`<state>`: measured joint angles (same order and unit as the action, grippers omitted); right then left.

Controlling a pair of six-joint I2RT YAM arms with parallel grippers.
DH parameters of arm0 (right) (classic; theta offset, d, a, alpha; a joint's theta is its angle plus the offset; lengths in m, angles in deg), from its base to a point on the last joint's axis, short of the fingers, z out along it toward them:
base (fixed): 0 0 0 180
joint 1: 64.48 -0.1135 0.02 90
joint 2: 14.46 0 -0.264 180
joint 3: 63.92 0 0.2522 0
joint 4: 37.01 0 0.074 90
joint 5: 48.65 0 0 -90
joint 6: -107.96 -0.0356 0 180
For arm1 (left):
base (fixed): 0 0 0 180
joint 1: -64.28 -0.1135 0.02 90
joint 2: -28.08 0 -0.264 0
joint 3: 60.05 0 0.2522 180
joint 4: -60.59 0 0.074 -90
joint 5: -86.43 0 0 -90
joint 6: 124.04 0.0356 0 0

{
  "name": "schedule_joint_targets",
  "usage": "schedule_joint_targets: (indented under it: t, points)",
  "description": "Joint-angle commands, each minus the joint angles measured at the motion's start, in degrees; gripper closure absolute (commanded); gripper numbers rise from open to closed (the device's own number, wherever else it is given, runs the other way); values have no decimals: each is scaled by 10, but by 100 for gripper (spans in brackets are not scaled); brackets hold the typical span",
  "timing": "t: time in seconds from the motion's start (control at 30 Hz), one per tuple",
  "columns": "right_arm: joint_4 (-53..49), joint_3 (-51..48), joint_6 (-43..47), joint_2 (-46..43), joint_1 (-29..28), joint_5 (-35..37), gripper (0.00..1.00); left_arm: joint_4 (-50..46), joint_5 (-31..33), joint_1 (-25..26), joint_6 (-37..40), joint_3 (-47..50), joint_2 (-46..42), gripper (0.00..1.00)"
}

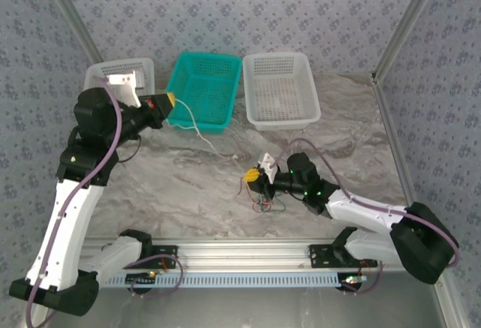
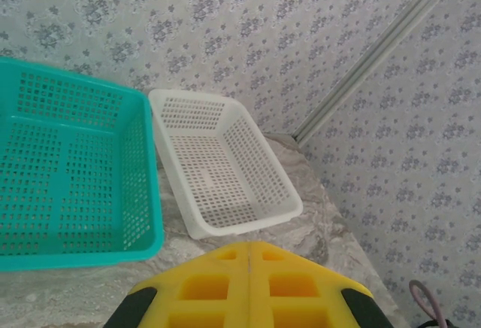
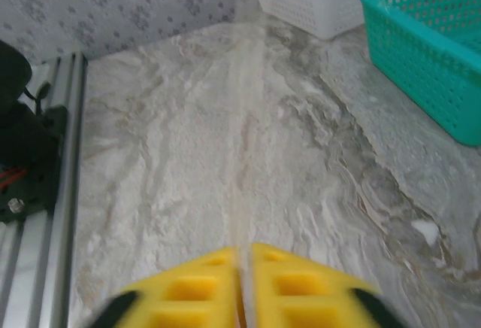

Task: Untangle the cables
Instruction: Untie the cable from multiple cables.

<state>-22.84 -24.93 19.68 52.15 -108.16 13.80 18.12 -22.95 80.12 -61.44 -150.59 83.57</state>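
**Left pincer** (image 1: 171, 101): raised beside the near left corner of the teal basket (image 1: 210, 56). Its yellow fingers are pressed together along a thin seam, as its own wrist view shows (image 2: 249, 256). A white cable (image 1: 197, 129) leads from its tip and slopes down to the right, ending on the tabletop (image 1: 173, 192).

**Right pincer** (image 1: 254, 174): low over the middle of the tabletop, pointing left. Its fingers are nearly closed in its wrist view (image 3: 244, 260). Whether a wire is caught between them cannot be told.

**Cables** (image 1: 263, 198): a small clump of green, reddish-brown and pale strands. It lies on the tabletop just beneath and in front of the right pincer, with one reddish strand straying to the left.

**Baskets**: three in a row along the far wall.
- White basket (image 1: 120, 65), partly behind the left arm.
- Teal basket, in the middle.
- White basket (image 1: 278, 56), on the right, just beside the teal one.

**Aluminium rail** (image 1: 225, 251): runs along the near edge and carries both arm bases.
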Motion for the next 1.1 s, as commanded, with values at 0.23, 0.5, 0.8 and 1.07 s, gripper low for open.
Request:
schedule_joint_targets:
  t: [0.23,0.5,0.8,1.07]
  points:
    - [-122,161,-186,1,-4,93,100,-33,42,-10,9,48,18,27]
    - [-199,246,-327,14,-1,176,100,166,46,142,-32,304,-122,15]
    - [-219,300,-352,28,-2,140,100,169,-31,190,107,295,20,0]
    - [-220,333,-360,33,-2,129,100,293,-107,219,167,294,140,1]
